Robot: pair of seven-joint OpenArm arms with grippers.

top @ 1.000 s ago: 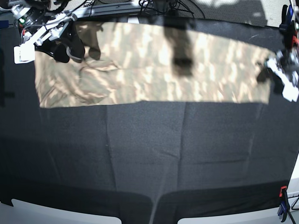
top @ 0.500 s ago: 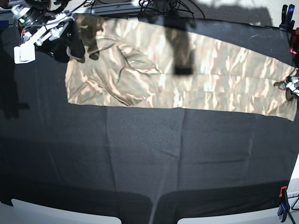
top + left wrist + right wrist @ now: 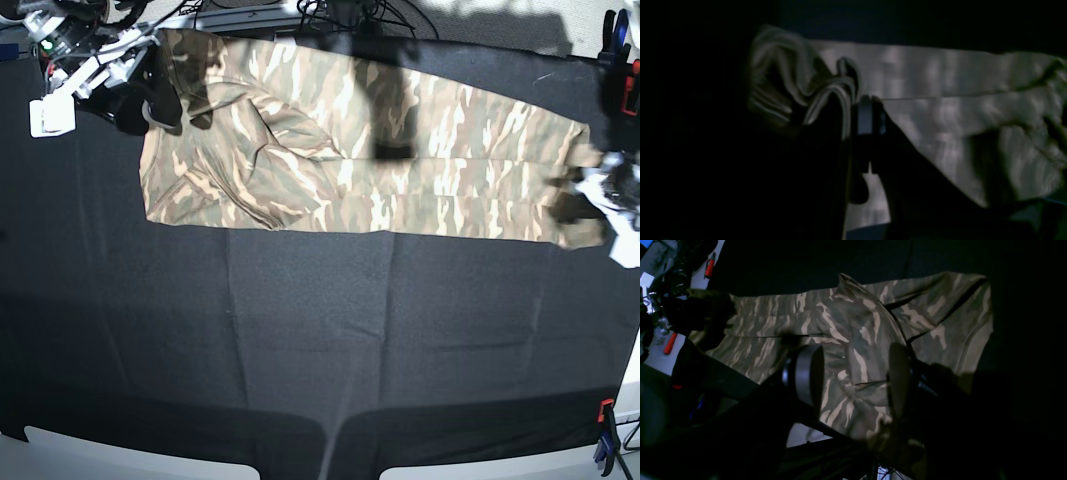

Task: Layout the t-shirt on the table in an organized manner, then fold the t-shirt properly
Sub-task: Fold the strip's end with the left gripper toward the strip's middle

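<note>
Where black cloth covers the desk [image 3: 300, 340], lies the shirt [image 3: 360, 150], stretched as a long camouflage band across the far half, nearly from one side to the other. Folded lengthwise, with a straight near edge and rumpled creases toward the base view's left end. Left tool [image 3: 853, 110] at the base view's right end, pinched shut on a bunched fold of the shirt's edge, cloth gathered in ridges just beside the jaws. Right tool [image 3: 853, 380] at the far left corner, jaws spread wide apart, hovering over the rumpled end with cloth visible between the fingers [image 3: 803, 373]; contact with the shirt cannot be told. Orange and blue clamp [image 3: 606, 440] on the desk's near right edge.
</note>
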